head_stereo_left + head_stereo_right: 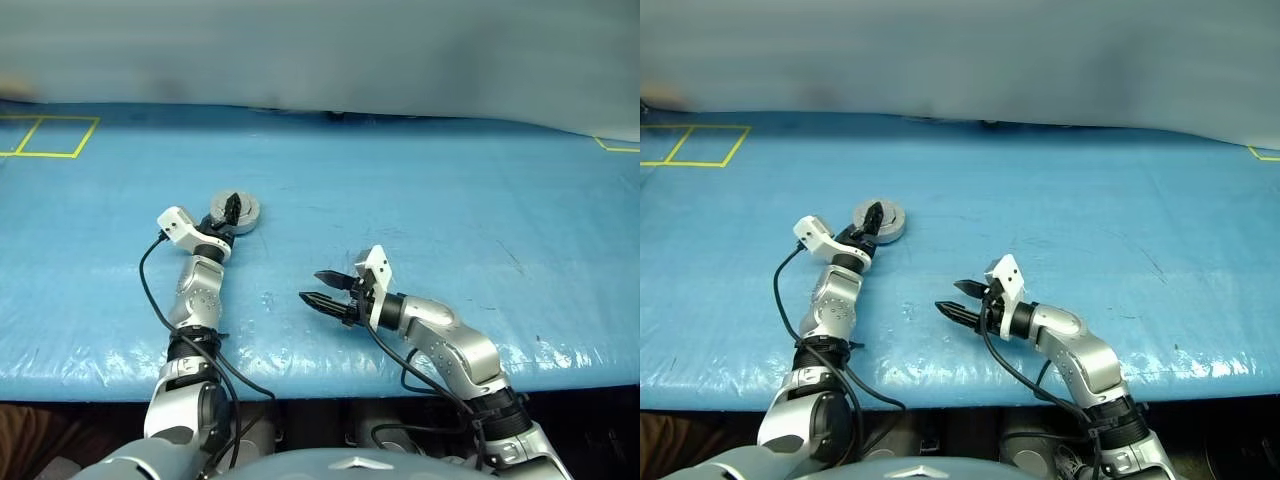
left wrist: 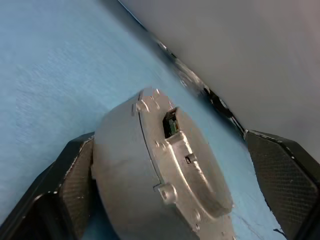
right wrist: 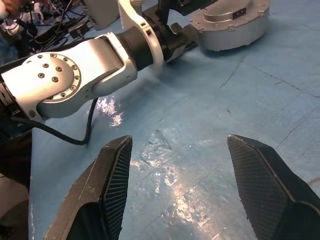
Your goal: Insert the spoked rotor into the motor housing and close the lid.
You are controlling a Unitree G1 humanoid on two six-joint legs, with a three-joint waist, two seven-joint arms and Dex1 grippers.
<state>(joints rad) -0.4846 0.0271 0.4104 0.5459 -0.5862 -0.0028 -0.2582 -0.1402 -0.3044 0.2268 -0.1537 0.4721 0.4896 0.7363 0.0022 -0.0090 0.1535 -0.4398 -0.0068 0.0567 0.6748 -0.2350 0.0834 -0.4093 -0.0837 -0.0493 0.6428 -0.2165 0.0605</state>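
The motor housing (image 2: 125,195) is a round grey metal unit standing on the blue table, left of centre. The lid (image 2: 197,172) sits on top of it, closing it. The spoked rotor is out of view. My left gripper (image 1: 232,208) is open and straddles the housing: one finger (image 2: 70,190) lies against its side wall, the other finger (image 2: 282,180) stands clear of it. My right gripper (image 1: 311,286) hovers low over the table's front middle, open, with nothing between its fingers (image 3: 107,185), pointing toward the left arm and the housing (image 3: 230,25).
The blue padded table cover (image 1: 450,220) stretches wide to the right and back. Yellow tape squares (image 1: 50,135) mark the far left corner. The table's front edge (image 1: 300,385) runs just below both arms. A black cable (image 1: 150,290) loops beside the left forearm.
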